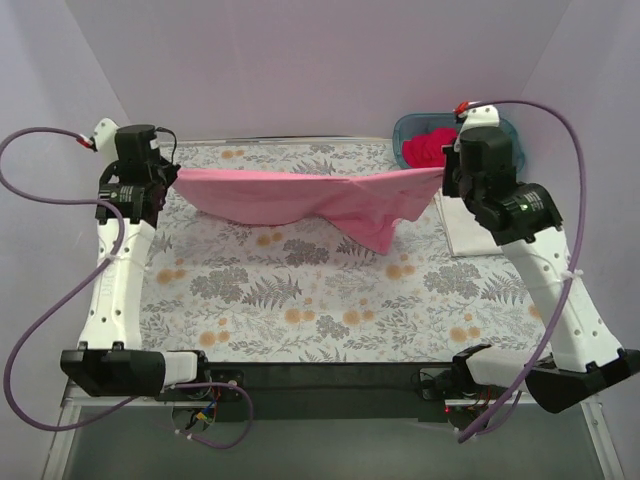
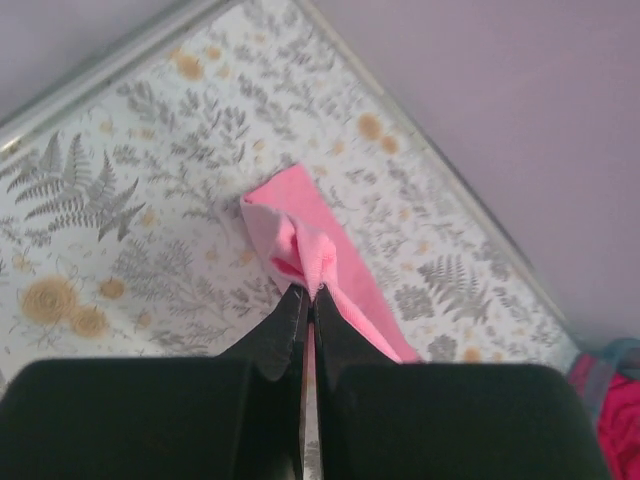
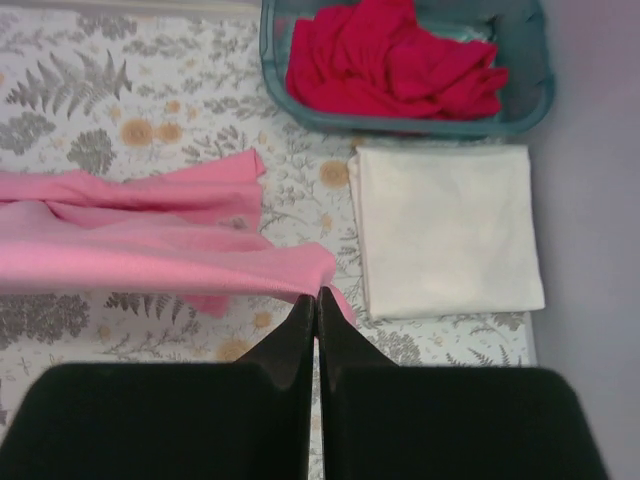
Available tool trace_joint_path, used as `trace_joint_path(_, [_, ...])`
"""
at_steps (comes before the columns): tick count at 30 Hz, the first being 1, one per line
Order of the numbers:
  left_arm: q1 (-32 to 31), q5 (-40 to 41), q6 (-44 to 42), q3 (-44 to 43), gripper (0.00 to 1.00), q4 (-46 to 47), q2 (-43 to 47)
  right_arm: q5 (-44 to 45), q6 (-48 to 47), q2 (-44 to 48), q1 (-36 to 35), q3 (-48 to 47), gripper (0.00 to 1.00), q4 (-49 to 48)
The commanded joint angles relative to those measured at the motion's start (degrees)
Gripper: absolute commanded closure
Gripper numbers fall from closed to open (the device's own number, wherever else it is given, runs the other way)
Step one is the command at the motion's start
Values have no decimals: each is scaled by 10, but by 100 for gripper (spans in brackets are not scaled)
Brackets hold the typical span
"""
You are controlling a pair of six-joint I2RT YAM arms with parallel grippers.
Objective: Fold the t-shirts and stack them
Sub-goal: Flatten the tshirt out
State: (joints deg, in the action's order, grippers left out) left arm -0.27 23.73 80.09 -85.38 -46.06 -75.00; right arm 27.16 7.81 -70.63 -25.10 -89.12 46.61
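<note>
Light pink t-shirt hangs stretched above the floral surface, one edge pinched in the clenched left tool, the opposite edge in the clenched right tool; middle sags. Folded white t-shirt lies at the right edge, beside the teal basket.

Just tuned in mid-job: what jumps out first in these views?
The light pink t-shirt hangs stretched and sagging between the left gripper and right gripper, each shut on one end. At far right, a folded white t-shirt lies just in front of the teal basket of deep pink-red shirts.
</note>
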Motion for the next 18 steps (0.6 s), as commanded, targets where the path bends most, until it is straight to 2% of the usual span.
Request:
trace_joint_path(1, [1, 19, -56, -74, 100, -2, 77, 74, -56, 50, 5, -88, 99, -1])
trace_joint_path(7, [1, -9, -123, -123, 100, 58, 186, 57, -129, 130, 6, -158, 99, -55])
trace_joint_path(13, [1, -48, -144, -193, 100, 65, 213, 10, -206, 152, 5, -257, 99, -69])
trace_joint_path(18, [-6, -75, -164, -236, 100, 67, 195, -1, -255, 146, 5, -319, 99, -82])
